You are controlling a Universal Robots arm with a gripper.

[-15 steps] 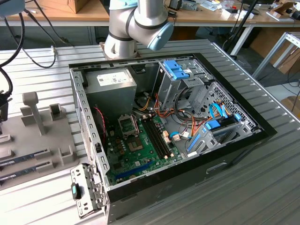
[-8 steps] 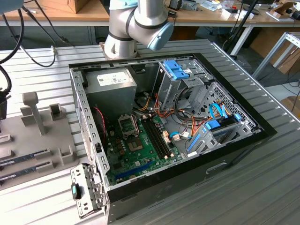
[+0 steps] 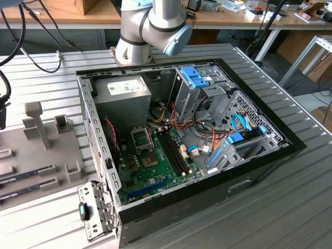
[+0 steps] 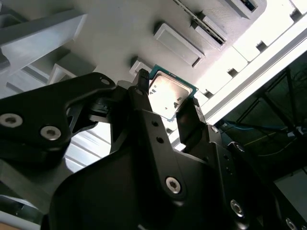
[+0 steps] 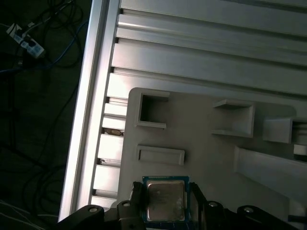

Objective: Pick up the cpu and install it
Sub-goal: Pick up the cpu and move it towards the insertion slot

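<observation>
The cpu (image 5: 165, 205), a flat square chip with a silvery lid and a thin green rim, sits between the two black fingers of my gripper (image 5: 167, 199). The fingers press against its two opposite edges, so the gripper is shut on it. In the second wrist view the cpu (image 4: 168, 96) shows bright between the fingertips (image 4: 142, 82) of the gripper (image 4: 165, 99), just over the grey holder plate (image 4: 120, 33). The chip hangs above the plate and does not rest on it. In the exterior view the open computer case (image 3: 207, 171) lies on the table, with the empty square socket (image 3: 141, 137) on its green motherboard.
The grey holder plate (image 3: 46, 150) at the exterior view's left carries raised brackets and long memory sticks (image 3: 26, 174). A grey power-supply box (image 3: 122, 88), drive cages (image 3: 199, 78) and loose cables fill the case. The ribbed table's edge (image 5: 91, 96) runs close to the plate.
</observation>
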